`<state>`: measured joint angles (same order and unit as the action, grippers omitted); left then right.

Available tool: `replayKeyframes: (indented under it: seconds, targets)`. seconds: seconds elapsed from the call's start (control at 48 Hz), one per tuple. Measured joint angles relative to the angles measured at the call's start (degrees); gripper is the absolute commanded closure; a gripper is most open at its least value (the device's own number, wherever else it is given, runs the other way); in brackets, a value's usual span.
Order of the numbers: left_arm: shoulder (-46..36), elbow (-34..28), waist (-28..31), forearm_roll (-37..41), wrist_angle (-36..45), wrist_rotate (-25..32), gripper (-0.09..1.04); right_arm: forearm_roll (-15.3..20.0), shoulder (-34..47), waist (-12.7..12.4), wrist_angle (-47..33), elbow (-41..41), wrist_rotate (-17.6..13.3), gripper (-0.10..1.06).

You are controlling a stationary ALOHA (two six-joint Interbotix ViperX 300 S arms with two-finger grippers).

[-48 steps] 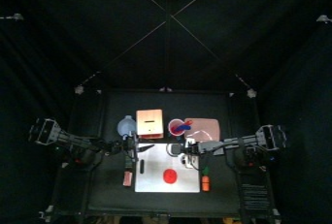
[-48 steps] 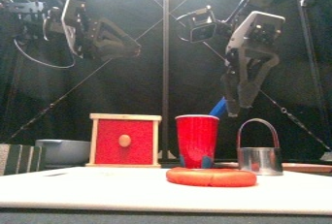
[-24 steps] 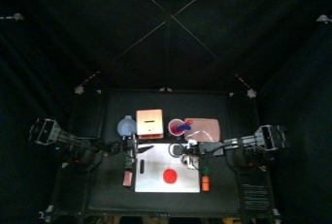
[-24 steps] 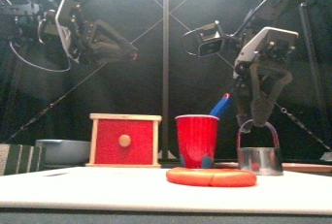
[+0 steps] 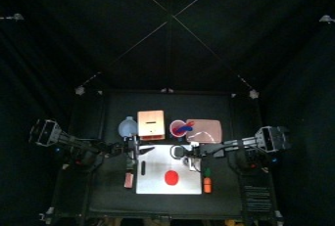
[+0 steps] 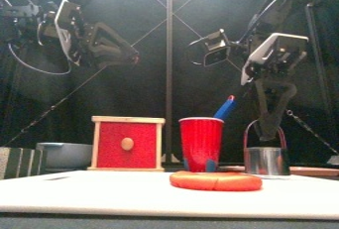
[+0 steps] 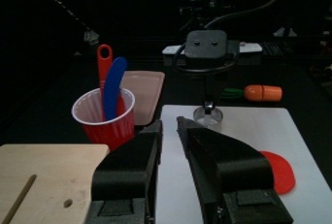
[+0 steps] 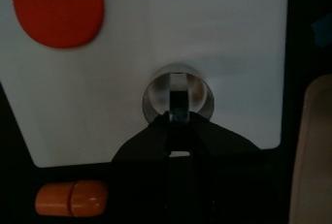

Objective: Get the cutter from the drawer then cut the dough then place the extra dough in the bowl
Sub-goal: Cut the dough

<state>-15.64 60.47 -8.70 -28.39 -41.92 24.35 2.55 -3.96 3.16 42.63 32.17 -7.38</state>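
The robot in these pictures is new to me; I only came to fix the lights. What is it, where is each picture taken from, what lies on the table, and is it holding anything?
It is a robot with two black arms, each ending in a two-jaw gripper. One picture looks down from above, one looks level from the front edge, two come from cameras on the wrists. On the white cutting board lie a red dough disc and a round metal cutter. Behind stand a wooden box, a red cup, a blue-grey bowl and a pink tray. The right gripper seems shut on the cutter's wire handle; the left gripper hangs open, empty.
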Motion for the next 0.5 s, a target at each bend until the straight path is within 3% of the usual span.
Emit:
replayKeyframes:
  seconds: [0.312,0.5]
  targets:
    - [1.2,0.6,0.1,-0.1,0.0,0.1,0.3,0.5,5.6,5.4,1.2,-8.3,0.0,0.48]
    - [1.1,2.4,0.6,-0.1,0.0,0.1,0.3,0.9,8.8,7.2,1.8,-12.6,-0.6,0.48]
